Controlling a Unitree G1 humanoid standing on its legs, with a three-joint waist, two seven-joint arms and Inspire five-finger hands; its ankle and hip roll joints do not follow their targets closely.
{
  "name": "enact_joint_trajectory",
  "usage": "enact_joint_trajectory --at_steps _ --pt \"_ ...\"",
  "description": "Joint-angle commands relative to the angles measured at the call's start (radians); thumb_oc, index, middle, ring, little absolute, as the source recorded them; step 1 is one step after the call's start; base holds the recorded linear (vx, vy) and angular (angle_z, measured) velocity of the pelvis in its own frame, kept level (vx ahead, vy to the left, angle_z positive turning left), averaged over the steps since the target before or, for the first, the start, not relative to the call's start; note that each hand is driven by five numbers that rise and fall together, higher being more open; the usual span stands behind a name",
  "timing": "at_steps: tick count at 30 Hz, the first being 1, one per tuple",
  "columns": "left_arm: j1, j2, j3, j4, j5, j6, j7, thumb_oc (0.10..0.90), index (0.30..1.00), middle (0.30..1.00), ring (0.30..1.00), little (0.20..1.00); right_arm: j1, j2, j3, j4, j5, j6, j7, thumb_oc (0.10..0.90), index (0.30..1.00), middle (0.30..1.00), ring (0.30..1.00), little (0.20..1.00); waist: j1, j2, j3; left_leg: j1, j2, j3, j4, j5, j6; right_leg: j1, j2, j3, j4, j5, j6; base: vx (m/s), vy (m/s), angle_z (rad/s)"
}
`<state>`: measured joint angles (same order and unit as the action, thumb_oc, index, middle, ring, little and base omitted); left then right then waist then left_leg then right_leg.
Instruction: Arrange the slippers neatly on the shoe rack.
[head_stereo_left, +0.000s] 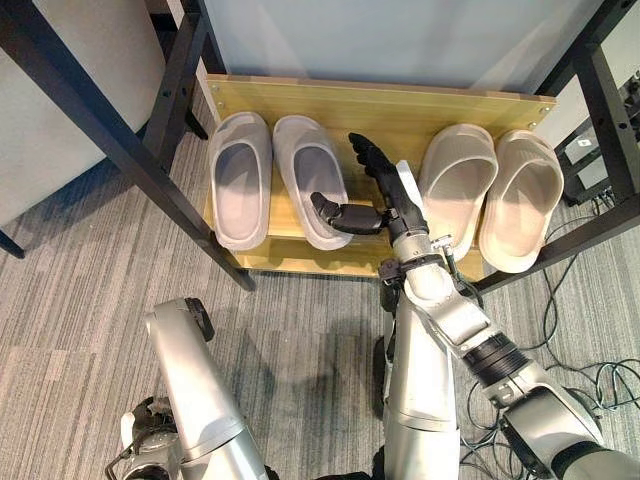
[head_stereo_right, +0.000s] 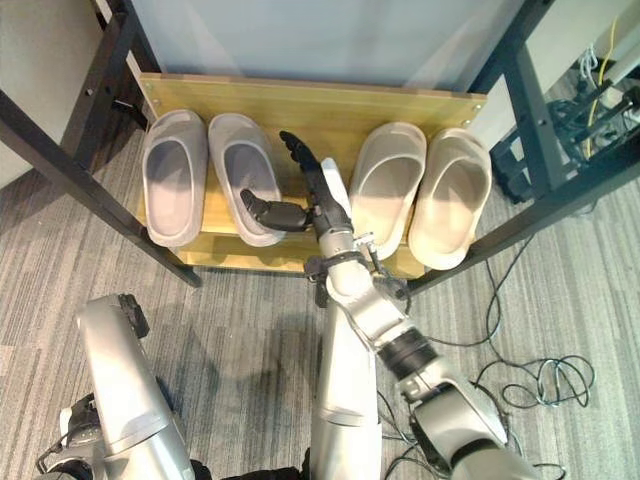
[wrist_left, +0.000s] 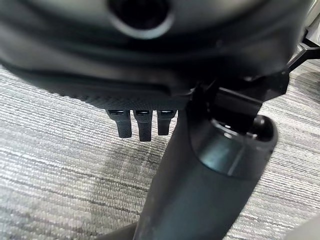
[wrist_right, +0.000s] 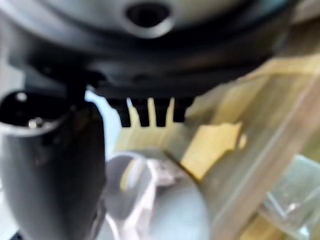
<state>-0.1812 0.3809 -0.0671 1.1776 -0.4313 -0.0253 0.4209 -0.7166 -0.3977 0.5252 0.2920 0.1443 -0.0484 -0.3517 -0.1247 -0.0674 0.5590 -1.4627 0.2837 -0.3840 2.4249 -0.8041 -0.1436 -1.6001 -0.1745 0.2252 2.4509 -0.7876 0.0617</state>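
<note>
The floor (head_stereo_left: 90, 290) is covered with grey striped carpet. Black metal frame legs (head_stereo_left: 110, 140) are seen crossing the upper left and right of the frame. A pale wall panel (head_stereo_left: 400, 40) is set along the top.

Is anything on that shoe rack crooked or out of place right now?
Mostly tidy. The grey pair lies parallel on the wooden shelf. The beige pair tilts slightly, heels hanging past the shelf's front edge. The right hand is open between the pairs, thumb at the inner grey slipper. The left hand is over carpet.
</note>
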Motion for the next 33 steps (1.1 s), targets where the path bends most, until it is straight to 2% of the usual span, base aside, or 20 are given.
enact_joint_trajectory --at_steps 1,16,27,32,33 --pt "-0.096 -0.077 -0.103 0.003 -0.014 -0.027 -0.042 0.8 0.9 0.9 0.9 0.9 -0.108 0.042 0.104 -0.081 0.057 -0.042 0.075 0.8 0.9 0.9 0.9 0.9 0.09 0.045 -0.039 -0.089 -0.059 -0.049 -0.06 -0.009 0.091 0.032 -0.054 0.145 -0.024 -0.013 -0.07 0.0 0.0 0.0" --pt "-0.108 -0.072 -0.104 0.034 -0.017 -0.03 -0.025 0.8 0.9 0.9 0.9 0.9 -0.194 0.111 0.158 -0.031 0.096 -0.047 0.087 0.8 0.9 0.9 0.9 0.9 0.1 0.045 -0.039 -0.071 -0.057 -0.038 -0.075 -0.004 0.084 0.032 -0.047 0.147 -0.028 -0.001 -0.07 0.0 -0.004 0.0" --pt "-0.114 -0.076 -0.103 0.046 -0.028 -0.04 -0.016 0.8 0.9 0.9 0.9 0.9 -0.248 0.119 0.157 0.011 0.074 -0.039 0.065 0.8 0.9 0.9 0.9 0.9 0.107 0.04 -0.039 -0.066 -0.062 -0.043 -0.086 0.006 0.079 0.033 -0.05 0.14 -0.032 0.005 -0.071 0.0 0.0 0.0" --pt "-0.116 -0.089 -0.099 0.051 -0.036 -0.03 -0.01 0.8 0.9 0.9 0.9 0.9 -0.251 0.083 0.145 -0.042 -0.03 -0.008 0.033 0.8 0.9 0.9 0.9 0.9 0.104 0.034 -0.039 -0.073 -0.061 -0.046 -0.081 0.005 0.083 0.032 -0.051 0.138 -0.031 0.005 -0.071 0.0 0.0 0.0" --pt "-0.112 -0.094 -0.095 0.052 -0.032 -0.023 -0.011 0.8 0.9 0.9 0.9 0.9 -0.231 0.055 0.122 -0.086 -0.11 0.009 0.013 0.8 0.9 0.9 0.9 0.9 0.099 0.03 -0.039 -0.078 -0.059 -0.046 -0.08 0.005 0.086 0.032 -0.053 0.135 -0.033 0.005 -0.073 0.0 0.0 0.0"
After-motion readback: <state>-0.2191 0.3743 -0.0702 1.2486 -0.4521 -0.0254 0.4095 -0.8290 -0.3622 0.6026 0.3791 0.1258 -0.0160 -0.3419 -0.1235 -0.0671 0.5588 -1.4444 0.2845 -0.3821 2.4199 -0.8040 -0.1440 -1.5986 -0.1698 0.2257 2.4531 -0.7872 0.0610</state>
